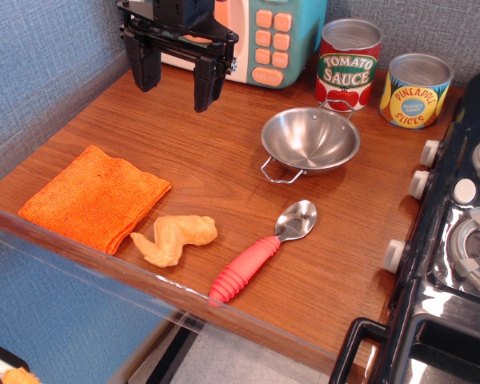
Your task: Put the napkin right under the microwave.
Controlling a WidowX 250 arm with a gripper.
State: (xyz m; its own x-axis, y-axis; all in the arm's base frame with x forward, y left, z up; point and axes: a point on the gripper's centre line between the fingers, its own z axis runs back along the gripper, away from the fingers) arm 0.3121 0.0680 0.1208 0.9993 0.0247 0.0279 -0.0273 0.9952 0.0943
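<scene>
One wooden counter (224, 172), blue walls; napkin (94, 196) at front-left corner; hand (176, 76) spread, empty, before microwave (284, 40).

My arm hides most of the microwave (276, 40) door, and the top edge cuts off both the microwave and my arm above the jaws. The stove (456, 240) runs off the right edge. An orange scrap (18, 376) at the bottom-left corner is too cropped to identify.
</scene>
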